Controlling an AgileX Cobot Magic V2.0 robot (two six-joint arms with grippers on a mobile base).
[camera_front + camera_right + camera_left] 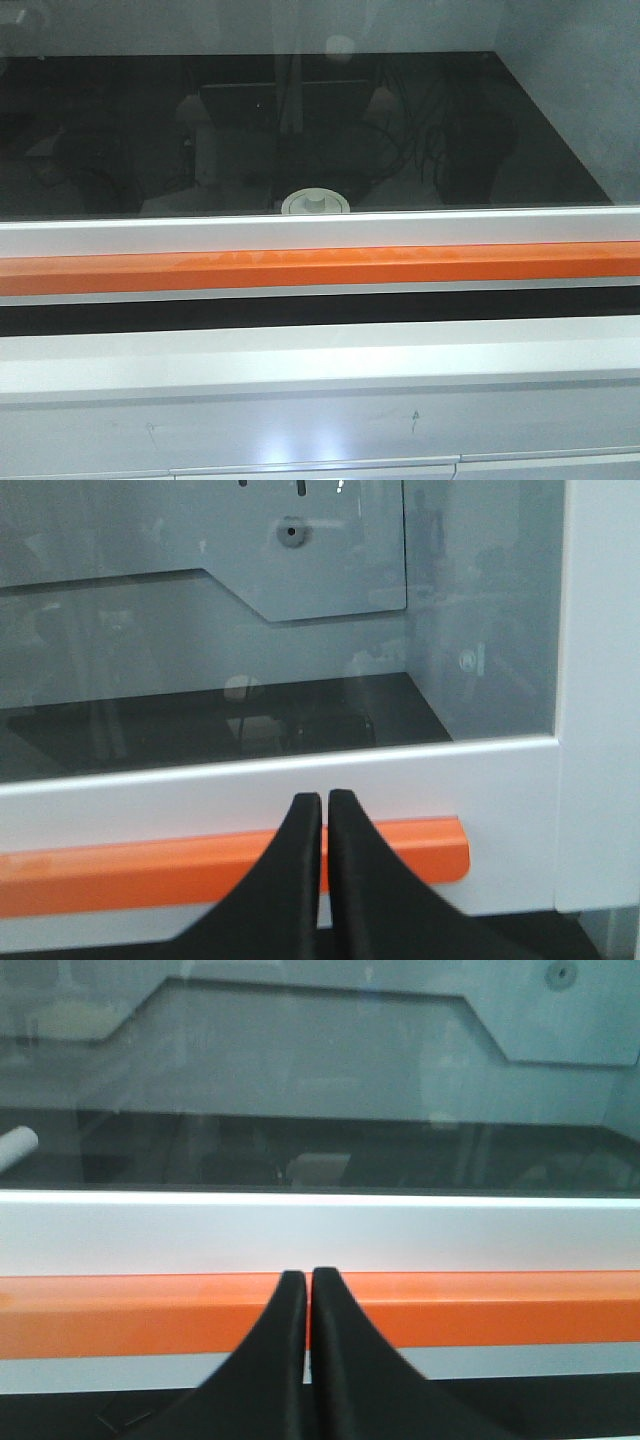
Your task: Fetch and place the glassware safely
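In the front view only the top of the glassware [316, 202] shows: a round off-white lid with a raised centre knob, behind the glass pane, just above the white frame bar [320, 233]. Its glass body is hidden by that bar. My left gripper [304, 1278] is shut with nothing between its black fingers, and it faces the orange handle [150, 1312] from outside the pane. My right gripper [325, 800] is also shut and empty, in front of the right end of the orange handle [430, 846]. Neither gripper appears in the front view.
A glass sash [320, 120] with a white lower frame and a long orange handle bar [320, 268] closes off a dark-floored cabinet. A white upright post [600, 680] borders it on the right. A white cylinder end [15, 1146] lies inside at far left. The glass reflects the room.
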